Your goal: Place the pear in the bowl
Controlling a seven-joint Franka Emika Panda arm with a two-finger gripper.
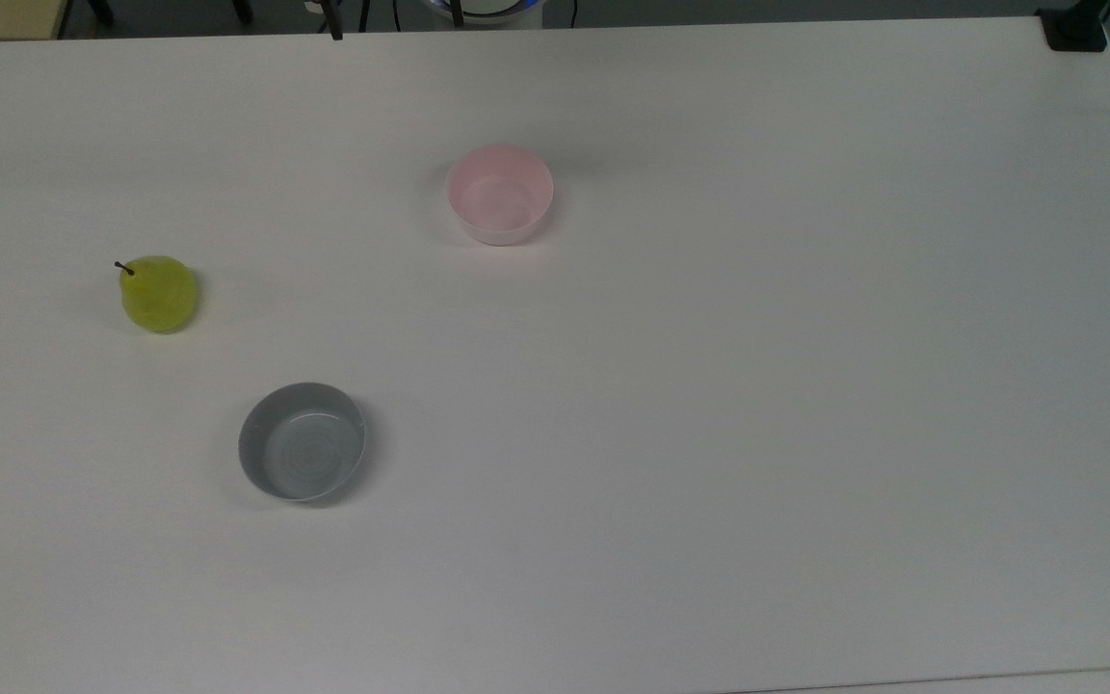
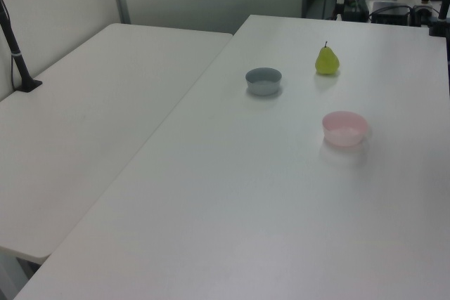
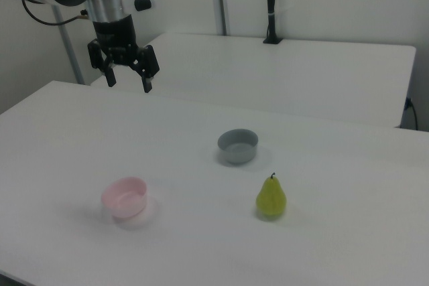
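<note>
The pincer [image 3: 127, 80] hangs released, its two dark fingers spread and pointing down, high above the white bench [image 3: 348, 185] with nothing between them. Everything it needs lies well away from it. In the right view the pear [image 3: 271, 197] stands upright on the bench, far off to the pincer's lower right, stem up, touching nothing. The pink bowl [image 3: 125, 197] sits almost straight below the pincer, nearer the camera, and it is empty. The grey bowl [image 3: 238, 145] lies between the two, off to the pincer's right, and is not the one wanted.

The pear looks small and light, with a smooth, slightly glossy skin, so I would expect it to be slippery and apt to roll if knocked over. Its shape tapers: a narrow neck above a fat belly. The safest hold seems to be across the widest part of the belly, fingers coming down from above on either side of the stem; a grip on the sloping neck would likely squeeze it out downwards.
</note>
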